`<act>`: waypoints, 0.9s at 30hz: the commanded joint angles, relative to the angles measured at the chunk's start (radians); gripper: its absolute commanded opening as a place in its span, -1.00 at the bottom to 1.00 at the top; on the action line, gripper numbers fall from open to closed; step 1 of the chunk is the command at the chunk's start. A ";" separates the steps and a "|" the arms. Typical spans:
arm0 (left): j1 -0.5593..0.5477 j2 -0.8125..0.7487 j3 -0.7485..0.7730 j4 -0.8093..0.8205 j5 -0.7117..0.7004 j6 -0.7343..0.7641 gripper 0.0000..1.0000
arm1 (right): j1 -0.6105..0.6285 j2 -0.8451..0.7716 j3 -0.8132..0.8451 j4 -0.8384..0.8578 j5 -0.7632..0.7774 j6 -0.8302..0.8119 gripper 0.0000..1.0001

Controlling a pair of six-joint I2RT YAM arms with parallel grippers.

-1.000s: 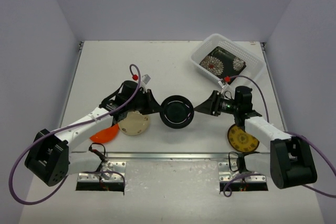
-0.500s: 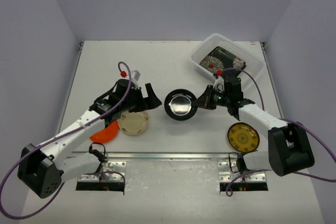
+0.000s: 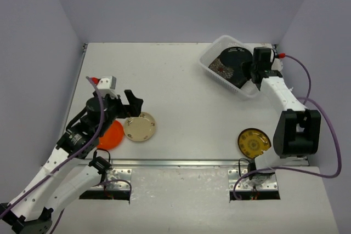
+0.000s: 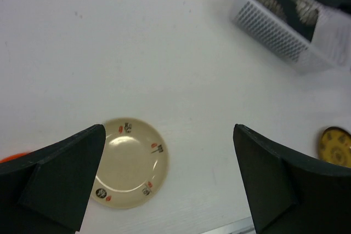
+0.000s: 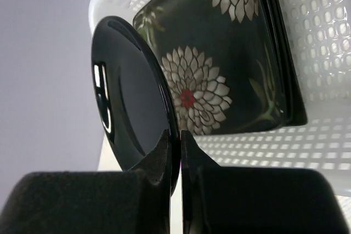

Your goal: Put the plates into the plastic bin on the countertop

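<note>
My right gripper (image 3: 248,69) (image 5: 174,135) is shut on the rim of the round black plate (image 3: 232,60) (image 5: 129,113). It holds the plate tilted over the white plastic bin (image 3: 210,54) (image 5: 323,36) at the back right of the countertop (image 3: 164,75). A square black floral plate (image 3: 219,70) (image 5: 219,64) lies inside the bin. My left gripper (image 3: 133,106) (image 4: 168,130) hangs open and empty above the cream plate (image 3: 139,127) (image 4: 129,163). An orange plate (image 3: 111,134) lies left of the cream one.
A yellow plate with a dark pattern (image 3: 253,143) (image 4: 335,145) lies at the front right, close to the right arm's base. A metal rail (image 3: 175,163) runs along the front edge. The left wrist view shows the bin (image 4: 274,34) far off at top right.
My left gripper opened, let go of the black plate and drew back to the left. My right gripper shut on the plate and carried it from mid-table to over the bin.
</note>
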 commanded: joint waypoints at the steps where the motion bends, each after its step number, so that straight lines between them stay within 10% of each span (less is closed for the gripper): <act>1: -0.001 0.035 -0.027 0.001 -0.030 0.053 1.00 | 0.007 0.186 0.244 -0.199 0.182 0.153 -1.00; 11: -0.002 0.021 -0.045 0.015 -0.013 0.051 1.00 | 0.007 0.292 0.277 -0.120 0.160 0.113 -0.63; 16: -0.001 0.025 -0.044 0.015 -0.012 0.051 1.00 | 0.006 0.241 0.262 -0.069 0.068 -0.066 0.97; 27: -0.002 0.017 -0.045 0.015 -0.019 0.049 1.00 | 0.009 0.038 0.296 -0.433 -0.050 -0.614 0.98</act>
